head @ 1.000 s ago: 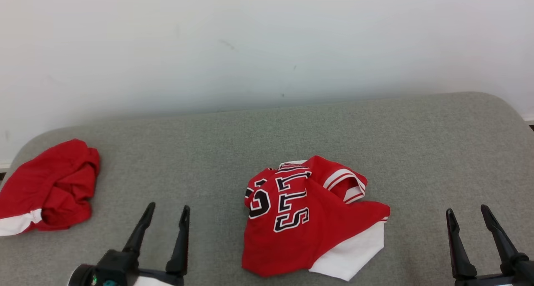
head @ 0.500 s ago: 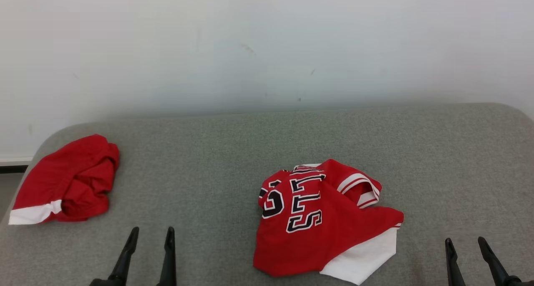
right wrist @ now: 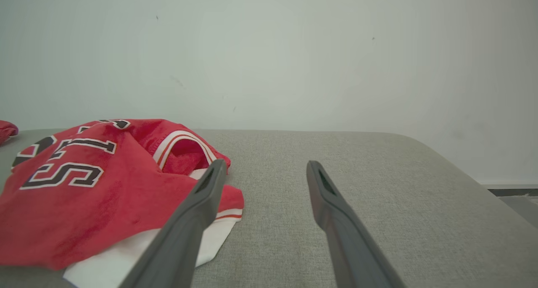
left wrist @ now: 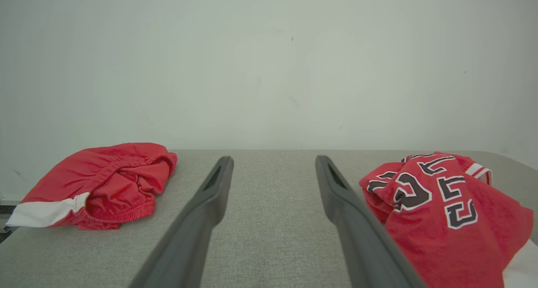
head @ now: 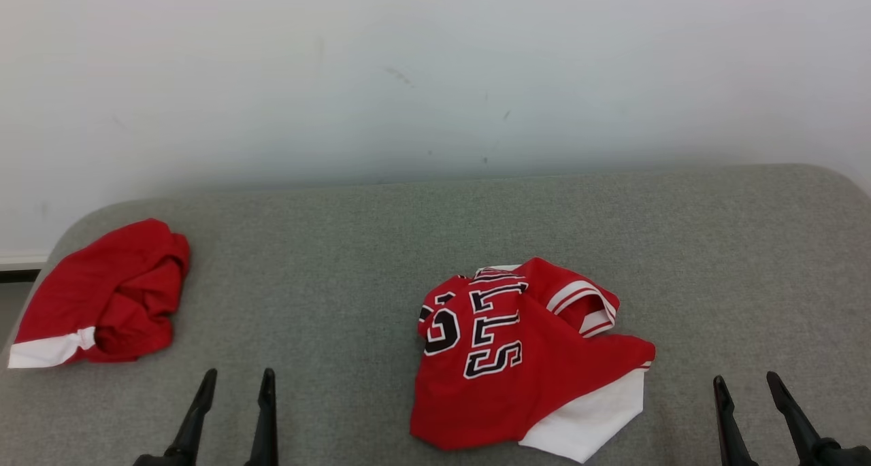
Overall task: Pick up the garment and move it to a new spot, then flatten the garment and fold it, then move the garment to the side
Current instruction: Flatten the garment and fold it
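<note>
Against a pale wall (head: pixel 435 78), the grey bench (head: pixel 354 235) is framed slightly differently by the head camera, yet the crumpled lettered garment (head: pixel 517 364) is left unmoved near its middle, apart from a second red bundle (head: pixel 102 296). The left claw (head: pixel 238 374) and right claw (head: pixel 745 377) are held spread and empty, drawn back lower than before; pick-up is judged not begun.
</note>
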Tool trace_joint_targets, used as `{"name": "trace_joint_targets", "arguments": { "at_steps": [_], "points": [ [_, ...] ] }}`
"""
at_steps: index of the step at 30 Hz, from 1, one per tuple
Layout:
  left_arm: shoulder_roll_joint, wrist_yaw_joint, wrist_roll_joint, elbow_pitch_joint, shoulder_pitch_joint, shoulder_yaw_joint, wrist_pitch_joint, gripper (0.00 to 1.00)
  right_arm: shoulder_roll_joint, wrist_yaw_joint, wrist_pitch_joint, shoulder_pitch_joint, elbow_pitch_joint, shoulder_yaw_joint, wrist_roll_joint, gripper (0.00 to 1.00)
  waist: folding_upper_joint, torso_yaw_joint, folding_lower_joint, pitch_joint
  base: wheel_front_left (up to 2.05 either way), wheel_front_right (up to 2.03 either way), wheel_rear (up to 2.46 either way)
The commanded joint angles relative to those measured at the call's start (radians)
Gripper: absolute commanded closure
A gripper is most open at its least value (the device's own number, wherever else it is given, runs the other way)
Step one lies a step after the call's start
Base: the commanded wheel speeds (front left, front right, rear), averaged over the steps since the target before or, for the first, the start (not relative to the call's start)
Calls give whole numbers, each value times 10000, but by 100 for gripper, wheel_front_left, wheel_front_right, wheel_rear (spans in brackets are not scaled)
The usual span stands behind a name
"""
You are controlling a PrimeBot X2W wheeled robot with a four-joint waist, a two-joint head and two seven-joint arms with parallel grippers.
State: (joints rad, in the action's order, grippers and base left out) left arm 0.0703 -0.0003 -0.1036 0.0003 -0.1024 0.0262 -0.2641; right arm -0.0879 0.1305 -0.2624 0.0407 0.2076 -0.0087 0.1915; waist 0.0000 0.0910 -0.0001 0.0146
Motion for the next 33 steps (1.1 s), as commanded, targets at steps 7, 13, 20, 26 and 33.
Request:
{"name": "trace_joint_targets", "arguments": {
  "at_steps": [7, 13, 20, 26, 33],
  "points": [
    [-113, -165, 256, 57, 54, -121, -5, 0, -262, 6, 1229, -516, -456, 561, 670, 0, 0, 6, 1, -13, 0, 0, 0],
    [-153, -205, 288, 42, 121, -80, -5, 0, -716, 3, 4433, -835, -287, 1179, 1020, 0, 0, -111, 1, -86, 0, 0, 0],
    [-174, -241, 204, 138, 251, 32, -5, 0, -643, 3, 6418, -1223, 400, 1911, 1483, 0, 0, -374, 1, -332, 0, 0, 0],
    [-181, -261, 157, 150, 481, 54, -5, 0, -418, 3, 7098, -1758, 1246, 2105, 1754, 0, 0, -652, 1, -661, 0, 0, 0],
    [-183, -249, -11, 241, 776, 130, -6, 0, 44, 4, 7178, -2333, 2343, 1942, 1874, 0, 0, -936, 1, -962, 0, 0, 0]
  ]
}}
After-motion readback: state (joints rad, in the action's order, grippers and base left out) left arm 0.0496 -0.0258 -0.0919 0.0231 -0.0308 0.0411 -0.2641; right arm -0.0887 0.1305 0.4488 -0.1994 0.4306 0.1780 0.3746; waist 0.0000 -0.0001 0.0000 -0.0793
